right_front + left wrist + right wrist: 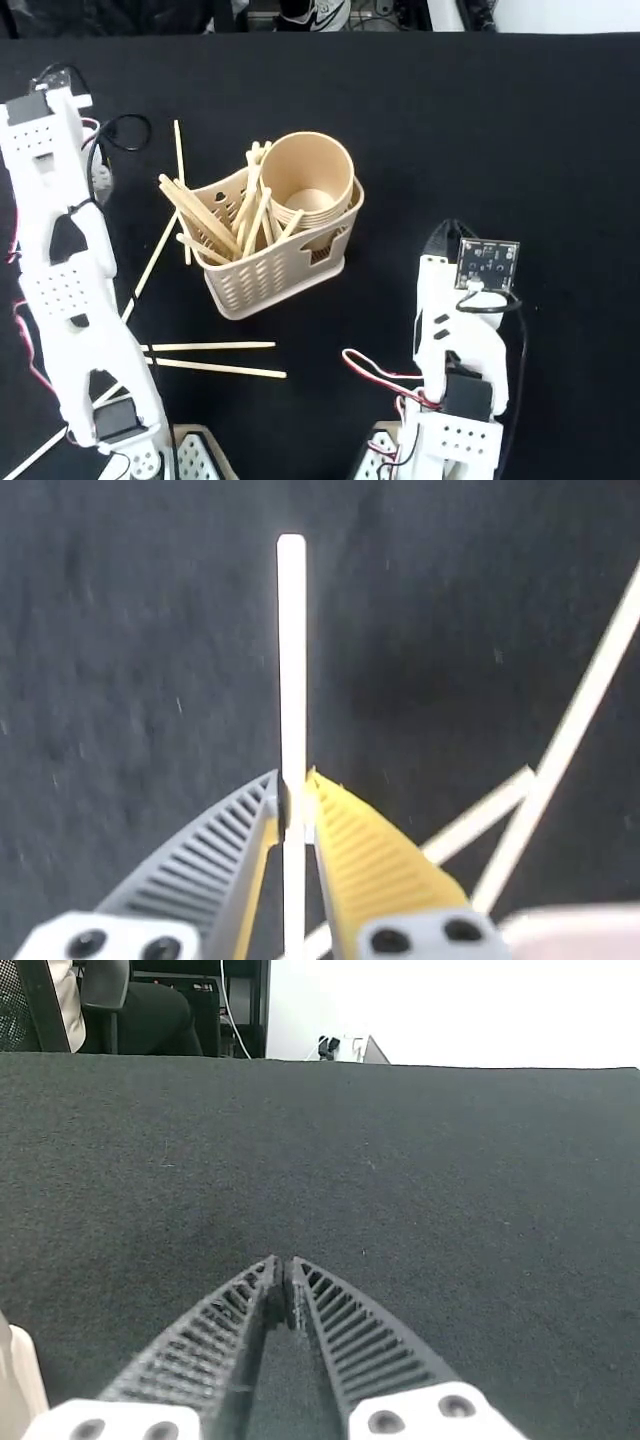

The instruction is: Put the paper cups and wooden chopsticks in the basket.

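A table [520, 130] draped in black, felt-like fabric. Centre of the high view: a beige plastic basket [285, 270], a rounded rectangle whose walls are pierced by rows of small slots. Inside it are a stack of tan paper cups [310, 180] with round rims, and a sheaf of pale wooden chopsticks [210, 215] leaning out toward the upper left. Two loose chopsticks [210, 347] lie nearly parallel on the fabric at lower left, and a slanted chopstick [152, 262] lies just left of the basket. The left gripper [291, 810] — ribbed, one side grey, one yellow — is clenched on a straight, square-ended chopstick [291, 660]. The right gripper [285, 1285] — ribbed, black — is pressed together, grasping nothing.
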